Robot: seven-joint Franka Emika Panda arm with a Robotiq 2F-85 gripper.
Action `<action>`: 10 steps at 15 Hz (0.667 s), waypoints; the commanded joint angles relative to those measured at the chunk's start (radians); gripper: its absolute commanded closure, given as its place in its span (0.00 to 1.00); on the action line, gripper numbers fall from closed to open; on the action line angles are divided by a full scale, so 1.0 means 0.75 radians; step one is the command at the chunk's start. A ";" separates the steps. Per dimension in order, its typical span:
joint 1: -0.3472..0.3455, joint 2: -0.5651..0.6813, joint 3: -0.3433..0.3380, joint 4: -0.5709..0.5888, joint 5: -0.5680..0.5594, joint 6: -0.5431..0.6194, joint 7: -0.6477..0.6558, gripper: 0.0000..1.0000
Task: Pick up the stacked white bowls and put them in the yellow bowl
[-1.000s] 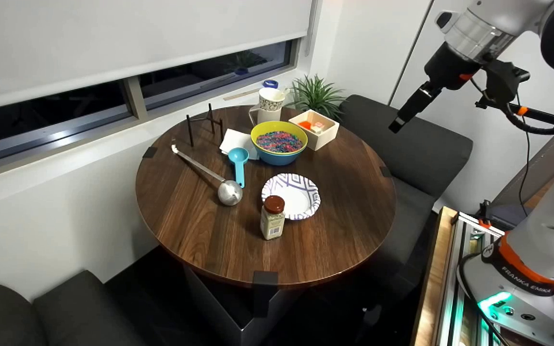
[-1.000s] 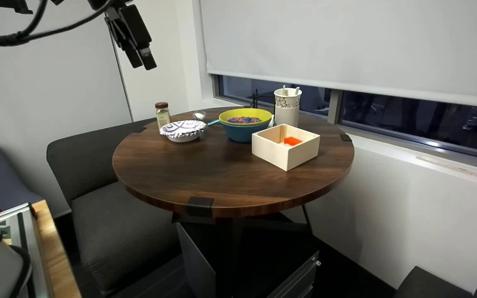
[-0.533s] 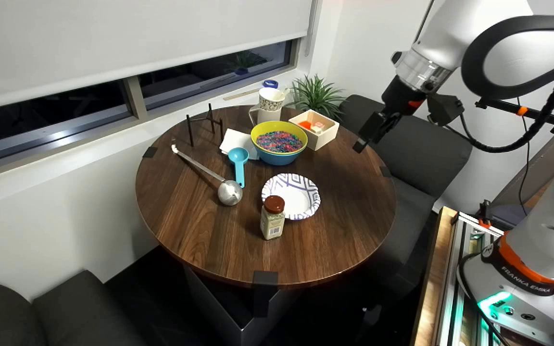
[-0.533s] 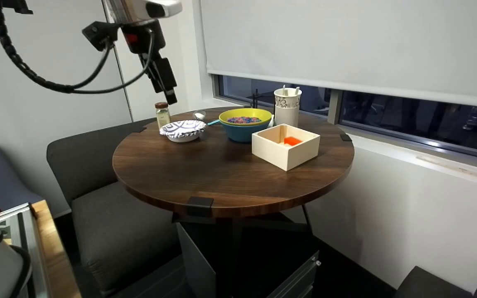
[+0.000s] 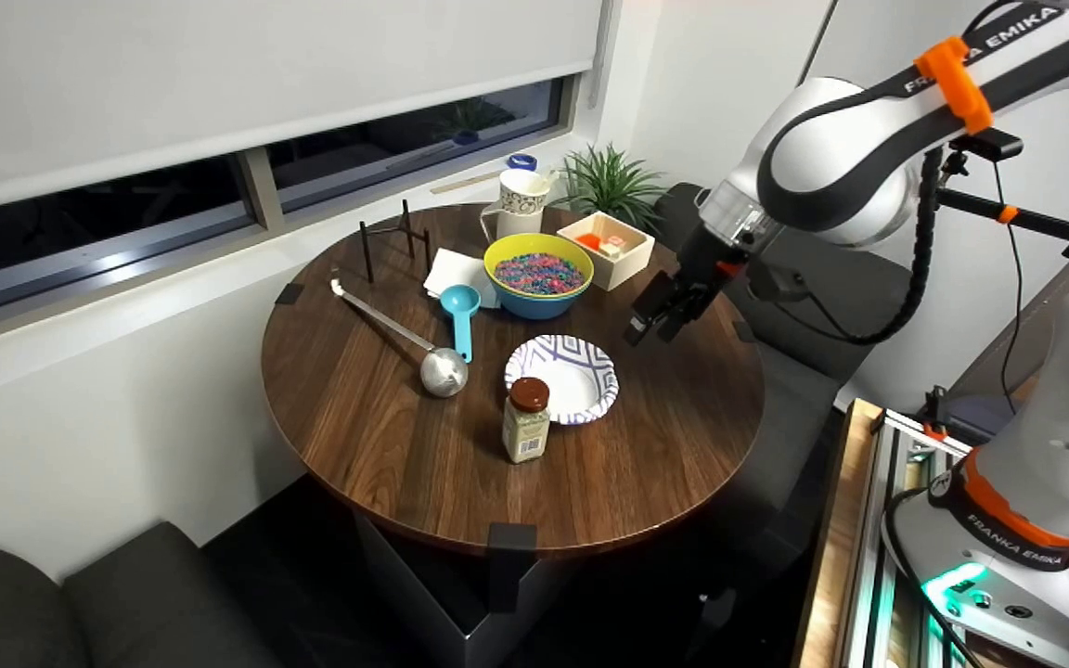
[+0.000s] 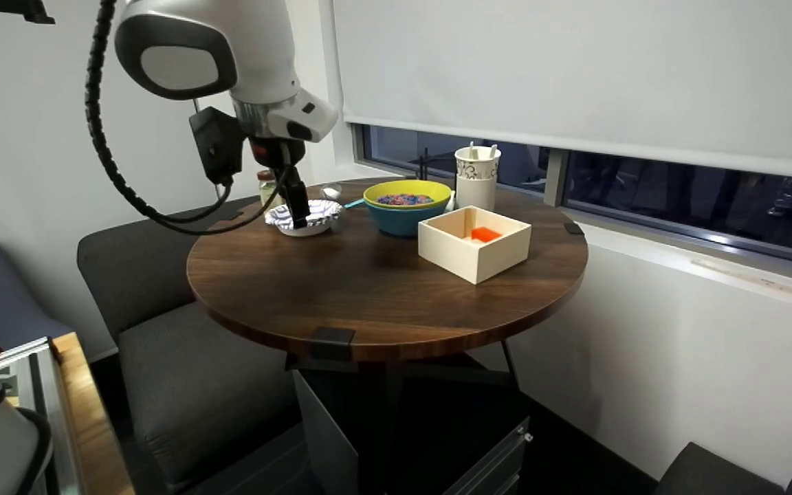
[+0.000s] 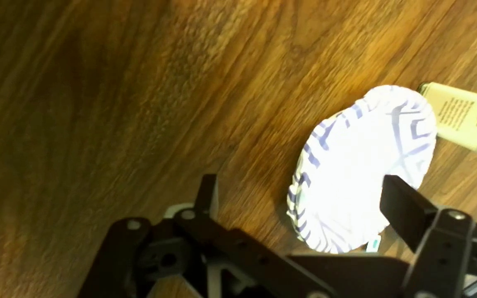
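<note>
The stacked white bowls (image 5: 581, 376) have purple patterns on their rims and stand on the round wooden table; they also show in the other views (image 6: 320, 210) (image 7: 342, 169). My gripper (image 5: 651, 334) is open and empty, above the table beside the stack and apart from it. It partly covers the stack in an exterior view (image 6: 300, 221). In the wrist view (image 7: 299, 182), one fingertip is over bare wood and the other overlaps the white bowls. The yellow bowl (image 5: 534, 244) (image 6: 396, 187) sits in a blue bowl (image 5: 539, 308), with multicoloured pink, blue and purple inside.
A spice jar (image 5: 525, 427) (image 7: 464, 116) stands close against the white bowls. A wooden box (image 5: 627, 266), a patterned cup (image 5: 521, 213), a turquoise scoop (image 5: 462, 325), a metal ladle (image 5: 443, 371) and a dark wire stand (image 5: 386, 232) are on the table.
The arm has moved inward over the table and down, bringing my gripper from high beside the table to near the white bowls. The bowls and other objects have not moved.
</note>
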 commanded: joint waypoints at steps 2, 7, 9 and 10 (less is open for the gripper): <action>0.167 0.190 -0.152 0.106 0.442 -0.031 -0.371 0.00; 0.163 0.360 -0.154 0.211 0.679 -0.071 -0.601 0.00; 0.152 0.421 -0.145 0.250 0.731 -0.090 -0.649 0.25; 0.148 0.448 -0.141 0.269 0.754 -0.097 -0.668 0.28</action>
